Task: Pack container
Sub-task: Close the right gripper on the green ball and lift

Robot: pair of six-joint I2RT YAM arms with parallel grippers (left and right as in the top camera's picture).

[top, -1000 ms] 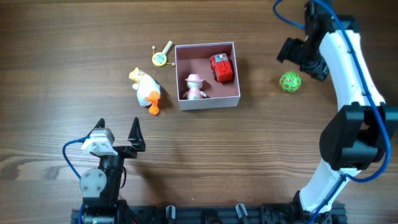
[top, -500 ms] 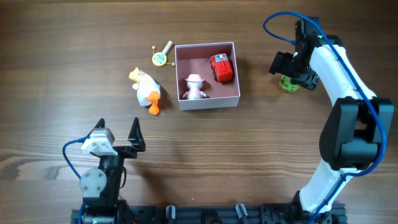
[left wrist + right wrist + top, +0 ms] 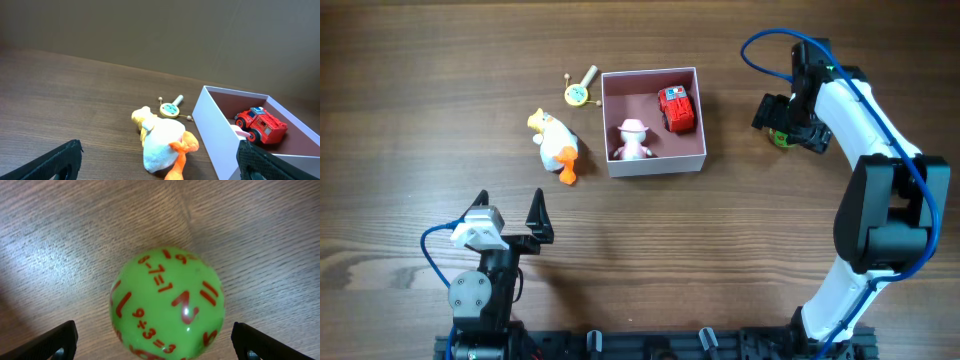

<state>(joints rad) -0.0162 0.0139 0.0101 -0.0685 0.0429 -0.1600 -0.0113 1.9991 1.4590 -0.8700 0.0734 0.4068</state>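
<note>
The container [image 3: 655, 161] is a white-walled square box with a pink inside; it holds a red toy truck [image 3: 676, 108] and a pink figure [image 3: 634, 139]. It shows in the left wrist view [image 3: 215, 125] too, with the truck [image 3: 261, 124]. A green ball with red numbers [image 3: 167, 302] lies on the table between the open fingers of my right gripper [image 3: 784, 128], mostly hidden under it from overhead. My left gripper [image 3: 510, 218] is open and empty near the front edge, apart from everything.
A white and orange plush duck [image 3: 556, 146] lies left of the container, also in the left wrist view [image 3: 162, 142]. A small round yellow rattle [image 3: 579, 91] lies behind it. The right arm [image 3: 875, 150] spans the right side.
My right gripper has moved down and left over the green ball, which now sits between its open fingers. The left arm and the toys have not moved.
</note>
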